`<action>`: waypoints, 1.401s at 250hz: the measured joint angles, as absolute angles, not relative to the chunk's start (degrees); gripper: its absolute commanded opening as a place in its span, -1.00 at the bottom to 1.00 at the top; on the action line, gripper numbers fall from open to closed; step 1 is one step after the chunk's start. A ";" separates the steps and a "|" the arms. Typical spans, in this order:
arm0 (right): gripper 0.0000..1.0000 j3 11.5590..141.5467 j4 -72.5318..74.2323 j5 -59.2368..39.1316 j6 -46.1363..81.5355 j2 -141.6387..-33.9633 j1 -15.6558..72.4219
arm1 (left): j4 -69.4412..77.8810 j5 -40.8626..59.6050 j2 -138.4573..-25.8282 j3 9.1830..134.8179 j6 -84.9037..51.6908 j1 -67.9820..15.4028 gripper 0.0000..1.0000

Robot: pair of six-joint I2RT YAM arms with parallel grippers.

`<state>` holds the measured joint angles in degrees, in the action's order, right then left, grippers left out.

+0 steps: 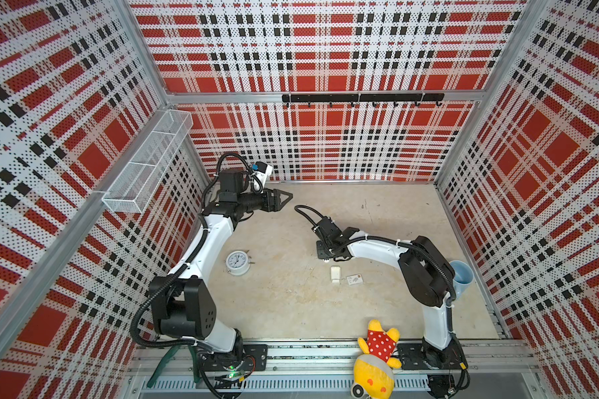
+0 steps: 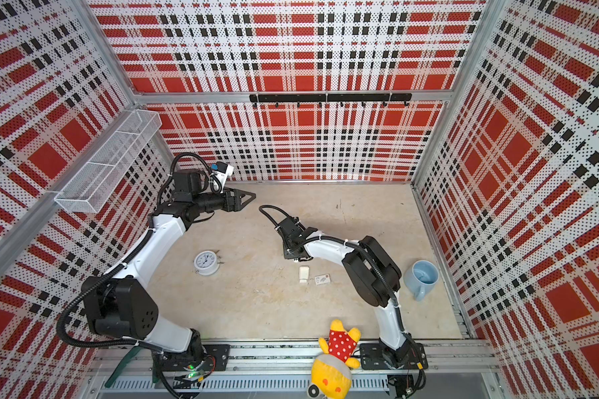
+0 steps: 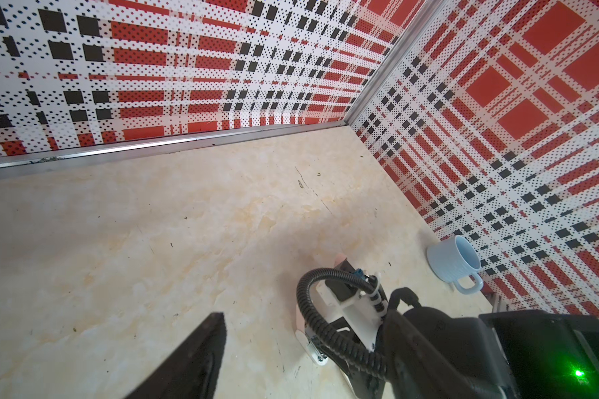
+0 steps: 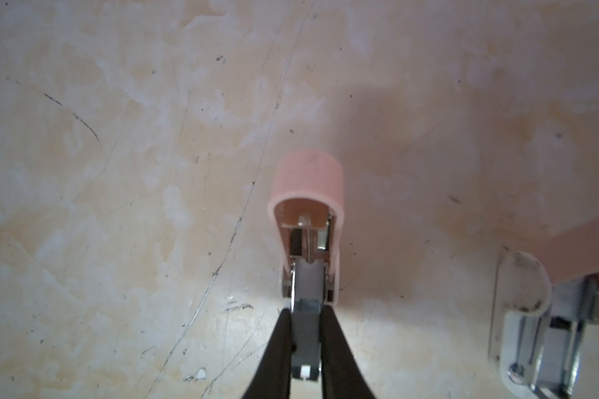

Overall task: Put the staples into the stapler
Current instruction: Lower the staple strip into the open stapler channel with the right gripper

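Staples pinched by right gripper lie in tray of open stapler; left gripper hangs spread

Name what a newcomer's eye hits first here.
The loud red-black-white plaid walls on three sides. Then the yellow plush toy at the near edge, right of centre, and, in the right wrist view, the right tool pinching a grey strip at an open pink stapler.
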<state>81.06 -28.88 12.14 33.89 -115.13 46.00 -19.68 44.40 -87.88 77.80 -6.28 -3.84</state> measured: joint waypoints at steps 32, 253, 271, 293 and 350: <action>-0.66 81.03 -28.88 12.16 33.89 -115.13 46.00 | -19.68 44.40 -87.88 77.80 -6.39 -3.84 0.50; -0.64 80.88 -28.84 12.34 34.09 -115.92 46.00 | -19.64 44.42 -87.88 77.80 -6.63 -3.84 0.50; -0.62 80.88 -28.84 12.36 34.09 -115.98 46.00 | -19.64 44.40 -87.88 77.80 -6.63 -3.81 0.50; -0.61 80.86 -28.84 12.36 34.09 -116.01 46.00 | -19.64 44.40 -87.88 77.78 -6.63 -3.84 0.50; -0.60 80.86 -28.84 12.36 34.09 -116.03 46.00 | -19.57 44.40 -87.88 77.78 -6.63 -3.84 0.50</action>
<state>80.86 -28.84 12.36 34.09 -116.03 46.00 -19.57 44.40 -87.88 77.78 -6.63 -3.84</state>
